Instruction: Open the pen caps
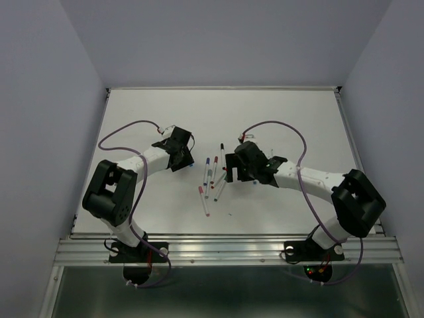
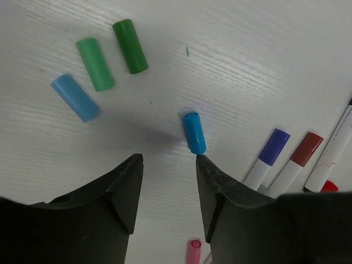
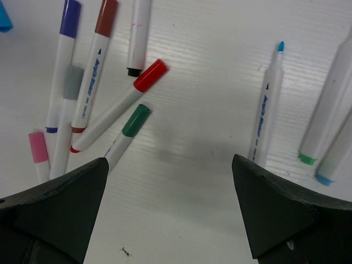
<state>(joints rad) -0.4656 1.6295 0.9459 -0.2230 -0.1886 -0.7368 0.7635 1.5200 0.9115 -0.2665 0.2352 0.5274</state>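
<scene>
Centre-bottom of the left wrist view, we see the left gripper released, jaws apart, nothing between them. A short blue plastic cap lies on the white table just above the frame-right fingertip; we cannot tell whether they touch. Upper left of that frame, three more loose caps lie near each other but apart: a light blue plastic cap, a mint green plastic cap and a dark green plastic cap. Lower right, a purple-capped white pen lies beside a brown-capped white pen.

Right wrist view: the right gripper is spread wide, holding nothing. Right of centre we see an uncapped white pen with a bare blue tip. Left half: a red-capped white pen and a green-capped white pen, both capped, lie close together.
</scene>
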